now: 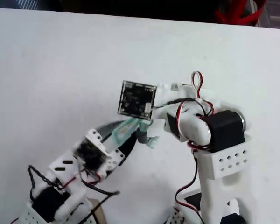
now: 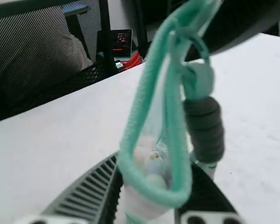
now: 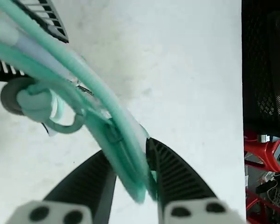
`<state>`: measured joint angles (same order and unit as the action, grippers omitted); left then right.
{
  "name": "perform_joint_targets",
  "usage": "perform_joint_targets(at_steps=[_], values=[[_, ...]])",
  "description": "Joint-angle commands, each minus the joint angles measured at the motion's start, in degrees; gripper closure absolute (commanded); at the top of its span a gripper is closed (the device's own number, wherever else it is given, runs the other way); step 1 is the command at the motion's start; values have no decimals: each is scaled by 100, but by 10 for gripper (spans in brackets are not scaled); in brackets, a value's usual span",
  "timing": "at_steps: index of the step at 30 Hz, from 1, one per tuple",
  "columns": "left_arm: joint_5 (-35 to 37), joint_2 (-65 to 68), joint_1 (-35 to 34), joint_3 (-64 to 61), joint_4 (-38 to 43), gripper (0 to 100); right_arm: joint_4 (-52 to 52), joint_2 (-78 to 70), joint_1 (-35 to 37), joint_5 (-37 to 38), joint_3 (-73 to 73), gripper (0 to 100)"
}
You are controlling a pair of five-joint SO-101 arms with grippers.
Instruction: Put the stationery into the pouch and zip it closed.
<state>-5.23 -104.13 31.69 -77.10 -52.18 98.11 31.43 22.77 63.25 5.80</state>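
Note:
The mint-green pouch [image 1: 127,129] hangs above the white table [image 1: 60,70], stretched between both grippers. My left gripper [image 2: 151,200] is shut on one end of the pouch [image 2: 154,135]; pale items show through its clear side. A grey cylinder with a mint knob [image 2: 203,123] dangles beside the pouch's rim. My right gripper [image 3: 130,175] is shut on the pouch's opposite edge [image 3: 102,116], with the grey piece [image 3: 18,100] and a ring just beyond. In the high view the right arm [image 1: 191,123] comes from the right, and its camera board covers its jaws. The left gripper [image 1: 120,142] comes from the lower left.
The table's far edge [image 1: 130,16] runs along the back, with a red object [image 1: 233,11] beyond it at the right. A small tan block [image 1: 98,213] lies by the left arm's base. Open white surface spreads left and behind the arms.

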Motion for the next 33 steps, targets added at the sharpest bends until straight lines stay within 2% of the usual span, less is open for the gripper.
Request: perform_joint_targets(at_steps=[1, 4, 8, 10, 13, 18, 24, 30, 33], values=[[316, -48, -620, 668, -202, 793, 4, 145, 22, -440, 237, 979], [343, -48, -1059, 1099, -475, 789, -4, 338, 321, -782, 62, 979], [308, -48, -1191, 1776, -1081, 788, -154, 734, 787, -1354, -360, 979], [299, -40, -1191, 1925, -1257, 788, -426, 971, 822, -1741, -659, 979], [-79, -40, -1358, 1908, -1424, 788, -813, 1358, 822, -2233, -1213, 979], [-141, -40, -1376, 1925, -1635, 788, -1288, 1974, 857, -2497, -2259, 980], [-132, -40, -1297, 1952, -1556, 788, -1815, 2396, 875, -2813, -3086, 980], [-167, -22, -453, 1837, -1169, 762, -1877, 2457, 1393, -2813, -3367, 980], [-176, -22, -418, 1424, -695, 762, -1868, 2466, 1596, -2971, -3393, 980]])
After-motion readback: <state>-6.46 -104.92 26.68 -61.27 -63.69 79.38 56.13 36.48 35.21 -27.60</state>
